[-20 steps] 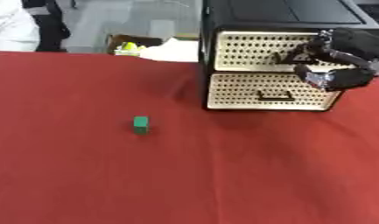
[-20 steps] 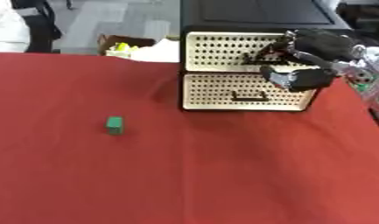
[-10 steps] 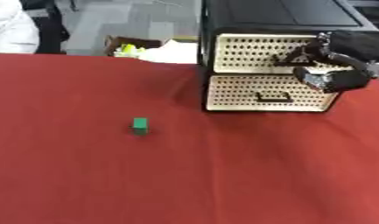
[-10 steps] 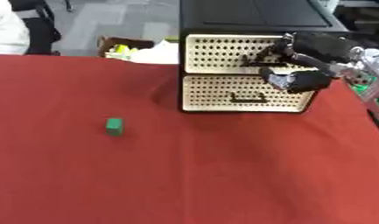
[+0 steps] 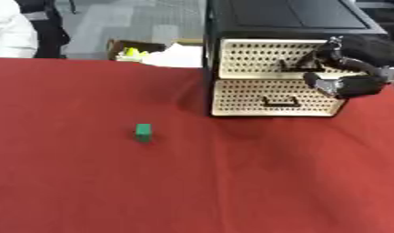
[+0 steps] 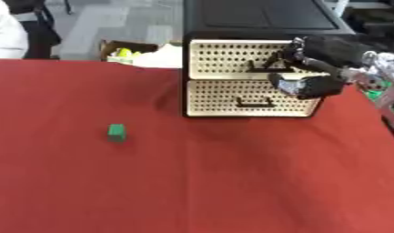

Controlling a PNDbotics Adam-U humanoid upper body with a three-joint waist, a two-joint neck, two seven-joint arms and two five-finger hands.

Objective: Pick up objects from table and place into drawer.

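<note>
Reaching in from the right edge, right hand (image 6: pixel 310 78) sits at the top drawer (image 6: pixel 231 58) front of the black cabinet (image 6: pixel 260 16), fingers curled around its dark handle (image 6: pixel 266 68), lower drawer (image 6: pixel 247 98) closed, green block (image 6: pixel 116 132) well apart on the red table (image 6: pixel 192 182).

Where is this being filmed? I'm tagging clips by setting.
Probably a lab or office test bench: a red-covered table with only a two-drawer cabinet and a small green block, grey floor and a cardboard box behind.
</note>
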